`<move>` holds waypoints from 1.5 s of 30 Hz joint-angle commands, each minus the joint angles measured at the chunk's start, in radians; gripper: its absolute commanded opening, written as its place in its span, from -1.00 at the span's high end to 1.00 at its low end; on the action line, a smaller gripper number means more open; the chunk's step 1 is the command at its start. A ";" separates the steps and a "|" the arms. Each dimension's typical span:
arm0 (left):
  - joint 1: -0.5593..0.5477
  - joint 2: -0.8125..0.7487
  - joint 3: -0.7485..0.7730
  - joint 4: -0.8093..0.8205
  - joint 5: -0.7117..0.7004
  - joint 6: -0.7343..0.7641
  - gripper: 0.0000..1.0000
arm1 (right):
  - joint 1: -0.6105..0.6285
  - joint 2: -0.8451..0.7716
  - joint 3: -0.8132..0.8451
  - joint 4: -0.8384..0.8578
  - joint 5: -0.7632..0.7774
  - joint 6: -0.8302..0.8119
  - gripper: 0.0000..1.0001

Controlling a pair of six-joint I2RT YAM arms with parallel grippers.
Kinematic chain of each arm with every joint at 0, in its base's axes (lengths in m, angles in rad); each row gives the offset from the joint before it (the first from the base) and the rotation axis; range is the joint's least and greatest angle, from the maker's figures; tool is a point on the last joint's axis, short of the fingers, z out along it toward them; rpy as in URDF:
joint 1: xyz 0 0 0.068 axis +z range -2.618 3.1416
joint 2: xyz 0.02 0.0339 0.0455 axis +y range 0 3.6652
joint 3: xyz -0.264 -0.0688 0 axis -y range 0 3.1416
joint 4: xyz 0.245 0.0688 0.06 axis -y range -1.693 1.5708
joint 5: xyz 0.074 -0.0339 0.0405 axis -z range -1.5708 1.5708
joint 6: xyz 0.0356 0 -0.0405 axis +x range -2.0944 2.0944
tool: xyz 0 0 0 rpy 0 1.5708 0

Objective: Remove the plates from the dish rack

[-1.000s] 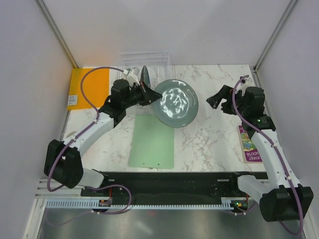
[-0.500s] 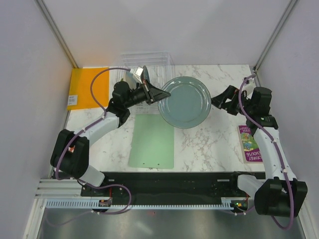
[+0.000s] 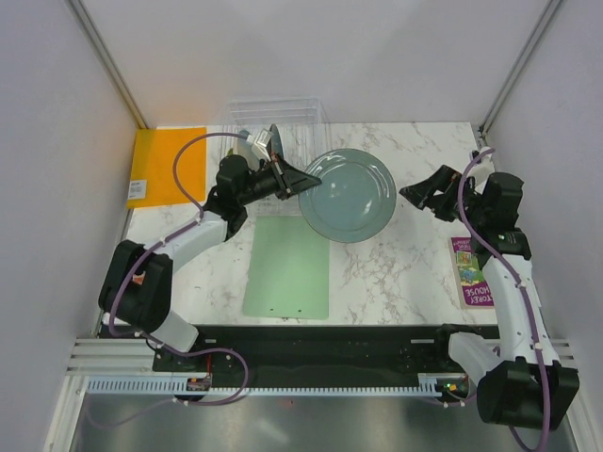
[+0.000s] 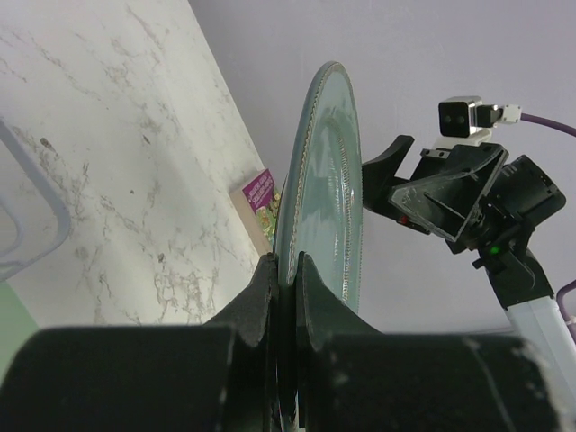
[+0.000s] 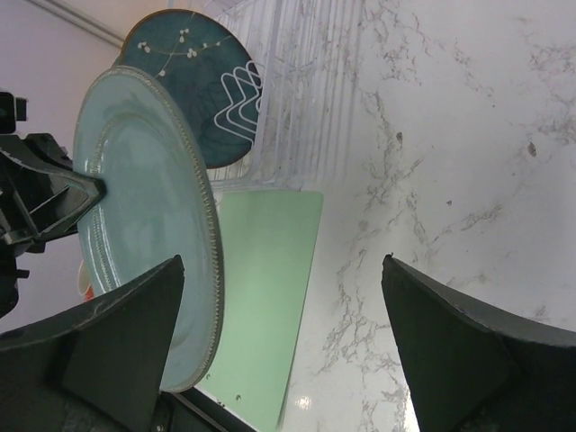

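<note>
My left gripper (image 3: 303,181) is shut on the left rim of a teal-grey plate (image 3: 350,194) and holds it above the table, right of the dish rack. In the left wrist view the plate (image 4: 328,171) stands edge-on between my fingertips (image 4: 266,274). The clear dish rack (image 3: 283,121) stands at the back and holds an upright dark blue plate (image 3: 274,143) with a sprig pattern, also in the right wrist view (image 5: 193,85). My right gripper (image 3: 421,193) is open and empty, just right of the held plate (image 5: 144,225), apart from it.
A pale-green mat (image 3: 287,268) lies on the marble table in front of the rack. An orange sheet (image 3: 168,165) lies at the back left. A purple book (image 3: 471,273) lies near the right edge. Walls close in on both sides.
My left gripper has carried the teal-grey plate slightly to the right. The right arm has drawn back slightly to the right, its gripper still open.
</note>
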 commanded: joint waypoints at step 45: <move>-0.075 0.228 0.225 0.138 0.078 -0.028 0.44 | 0.093 0.236 -0.051 0.339 -0.208 0.139 1.00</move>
